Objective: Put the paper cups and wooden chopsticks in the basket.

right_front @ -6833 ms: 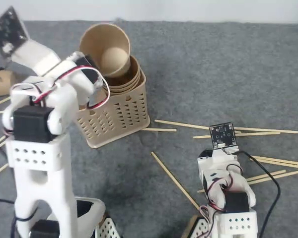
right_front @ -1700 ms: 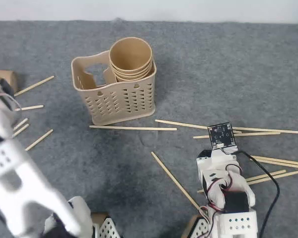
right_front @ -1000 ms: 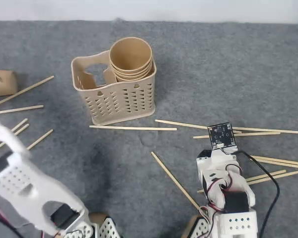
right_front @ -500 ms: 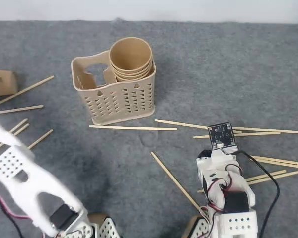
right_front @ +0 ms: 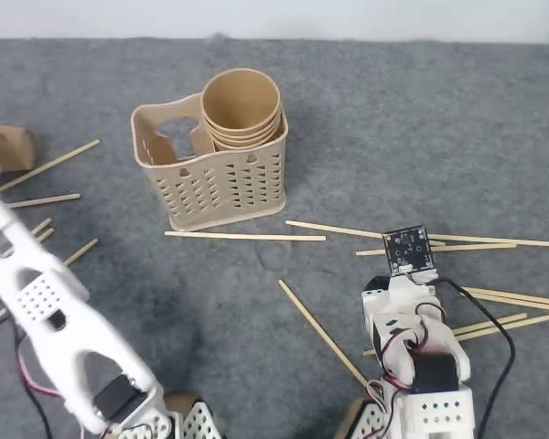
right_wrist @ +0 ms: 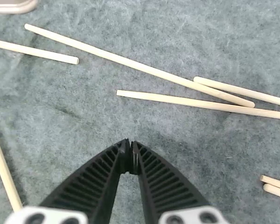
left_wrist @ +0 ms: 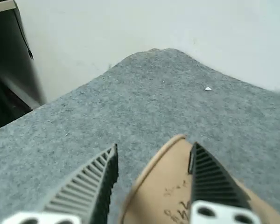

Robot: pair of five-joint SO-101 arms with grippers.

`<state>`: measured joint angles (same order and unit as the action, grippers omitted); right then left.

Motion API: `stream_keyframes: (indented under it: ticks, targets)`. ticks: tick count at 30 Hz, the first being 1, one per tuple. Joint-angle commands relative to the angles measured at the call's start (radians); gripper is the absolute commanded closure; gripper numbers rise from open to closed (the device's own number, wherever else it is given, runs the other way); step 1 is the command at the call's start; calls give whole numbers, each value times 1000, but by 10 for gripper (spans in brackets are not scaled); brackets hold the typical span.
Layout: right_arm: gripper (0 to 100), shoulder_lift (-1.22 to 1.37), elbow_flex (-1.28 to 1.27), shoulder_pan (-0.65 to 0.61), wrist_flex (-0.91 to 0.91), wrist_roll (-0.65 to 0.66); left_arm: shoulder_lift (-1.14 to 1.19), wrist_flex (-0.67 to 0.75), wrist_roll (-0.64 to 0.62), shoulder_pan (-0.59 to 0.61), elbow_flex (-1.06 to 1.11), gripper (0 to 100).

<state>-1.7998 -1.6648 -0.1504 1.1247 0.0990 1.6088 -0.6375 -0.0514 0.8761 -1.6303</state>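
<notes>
Now left pincer (left_wrist: pixel 154 148), swung off the basket (right_front: pixel 210 187), straddles a lying paper cup (left_wrist: pixel 168 186) at far left, jaws spread, not yet gripping. Right pincer (right_wrist: pixel 129 154) clenched, empty. Chopsticks (right_front: pixel 245 236) still scattered.

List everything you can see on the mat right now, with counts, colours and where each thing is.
basket: one, beige, upper middle of the mat
stacked paper cups: several nested, brown, upright in the basket
lying paper cup: one, brown, far left edge
wooden chopsticks: a dozen or more, pale, loose left and right of the basket
mat: one, grey
left arm: white, jaws open over the lying paper cup
right arm: white, jaws shut above chopsticks
</notes>
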Motion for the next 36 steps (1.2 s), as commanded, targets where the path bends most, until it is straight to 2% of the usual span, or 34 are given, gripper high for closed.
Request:
stream_keyframes:
  ticks: [1,4,8,12,15,21,32,36]
  targets:
    - [990,-16,-14,-7,-4,17,-35,-187,-9,-35,-54,761]
    - [990,-16,-14,-7,-4,17,-120,-354,-11,-52,-48,767]
    - [990,-16,-14,-7,-4,17,-238,-591,-11,-83,-48,851]
    - [990,-16,-14,-7,-2,17,-308,-760,-11,-117,-48,957]
    - [991,-16,-14,-7,-1,17,-322,-847,-9,-138,-48,987]
    - [991,-16,-14,-7,1,17,-330,-953,-9,-172,-48,987]
    - [990,-16,-12,-7,4,17,-373,-988,-15,-175,-50,987]
    - [990,-16,-12,-7,4,17,-420,-1016,-107,-176,-48,987]
